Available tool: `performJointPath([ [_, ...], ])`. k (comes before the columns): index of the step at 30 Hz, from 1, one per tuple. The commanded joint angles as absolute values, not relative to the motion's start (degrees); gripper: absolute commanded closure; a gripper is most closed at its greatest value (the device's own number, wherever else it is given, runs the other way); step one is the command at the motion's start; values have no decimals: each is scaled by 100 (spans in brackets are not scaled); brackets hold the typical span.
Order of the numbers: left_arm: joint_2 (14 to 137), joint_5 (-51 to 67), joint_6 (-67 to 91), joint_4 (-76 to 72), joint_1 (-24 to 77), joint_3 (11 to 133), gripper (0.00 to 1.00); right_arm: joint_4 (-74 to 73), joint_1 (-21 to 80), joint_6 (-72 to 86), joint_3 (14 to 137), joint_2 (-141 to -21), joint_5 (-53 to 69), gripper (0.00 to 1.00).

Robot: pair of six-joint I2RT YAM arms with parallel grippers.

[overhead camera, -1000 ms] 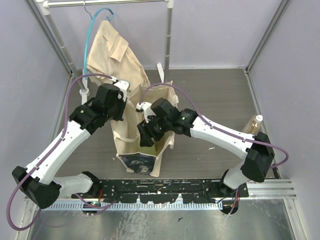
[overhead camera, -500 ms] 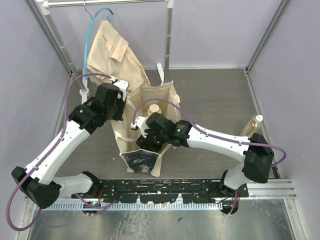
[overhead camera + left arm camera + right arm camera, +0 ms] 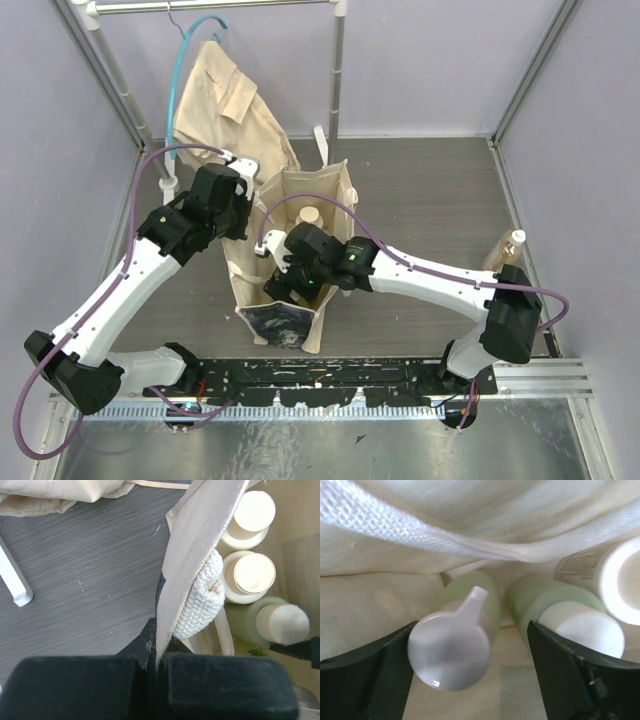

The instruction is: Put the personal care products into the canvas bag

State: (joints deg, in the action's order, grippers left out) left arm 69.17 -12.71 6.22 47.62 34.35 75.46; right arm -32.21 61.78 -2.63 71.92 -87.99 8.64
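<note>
One big soft thing sets the terms of this step: the canvas bag (image 3: 246, 268) stands open in the middle of the table (image 3: 430, 190), and its mouth is open only because the left gripper (image 3: 157, 666) is pressed together on the left rim, pinching the cloth edge. That pinch should not slacken or drag sideways while the other arm is inside. The right gripper (image 3: 472, 630) is down in the bag, its jaws spread wide to either side of the pump bottle (image 3: 451, 655) and apparently not gripping it, so I judge this bottle delivered and the step in hand to be the exit. The safest way out looks like straight up along the line of entry, with the jaws left spread so neither pad catches the pump spout. A green bottle (image 3: 580, 630) stands just beside the right-hand finger, a cream bottle (image 3: 615, 572) beyond it; any swing that way could topple them. The handle strap (image 3: 420, 530) crosses close above the bottles and could snag a finger on the lift. Outside, an amber bottle (image 3: 505, 252) stands near the right wall, well apart from the bag, likely the next pick.
</note>
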Motion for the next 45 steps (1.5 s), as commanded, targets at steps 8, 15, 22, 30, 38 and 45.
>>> performJointPath([
  [8,6836,-1366,514,4352,3428,7875,100,-3321,5906,665,8268,-7644,-523,0],
  [15,6853,-1314,519,4250,3428,7787,100,-3967,4168,1586,9005,-7402,-1385,0],
  [22,6859,-1202,536,4163,3428,7727,100,-5272,1888,2266,9691,-8040,-2312,0],
  [30,6843,-1183,523,4099,3428,7634,100,-5874,-500,2048,9005,-7927,-2012,0],
  [38,6959,-947,378,3978,3382,7679,100,-6162,-1847,1488,8455,-7440,-2398,0],
  [45,7103,-765,220,4048,3345,7783,100,-6032,-2351,1129,7944,-7299,-2260,0],
])
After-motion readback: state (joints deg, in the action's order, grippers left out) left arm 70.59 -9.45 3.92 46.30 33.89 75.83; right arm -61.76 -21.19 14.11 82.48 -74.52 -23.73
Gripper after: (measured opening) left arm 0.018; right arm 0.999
